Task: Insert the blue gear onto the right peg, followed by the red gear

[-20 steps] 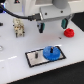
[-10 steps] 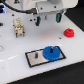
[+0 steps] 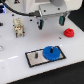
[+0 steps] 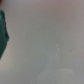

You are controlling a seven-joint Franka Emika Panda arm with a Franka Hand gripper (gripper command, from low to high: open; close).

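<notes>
The claw (image 3: 51,21) hangs above the white table (image 3: 15,55) with its two green-tipped fingers (image 3: 62,20) spread apart and nothing between them. Below it, nearer the camera, the blue gear (image 3: 52,52) sits on the grey plate (image 3: 33,59) (over the peg toward the exterior view's right). The red gear (image 3: 68,32) lies on the table off to the claw's side, toward the exterior view's right, and the wrist view is mostly a blur.

Plate (image 3: 42,59): lies flat on the table (image 3: 15,55), toward the near edge. Blue gear (image 3: 52,52): sits on the plate's end toward the exterior view's right. Peg (image 3: 37,54): stands upright on the plate, just left of the blue gear. Red gear (image 3: 68,33): on the table, behind and right of the plate, well apart. Small fixture (image 3: 18,26): far left, behind. Gripper (image 3: 52,21): above the table, behind the plate.
</notes>
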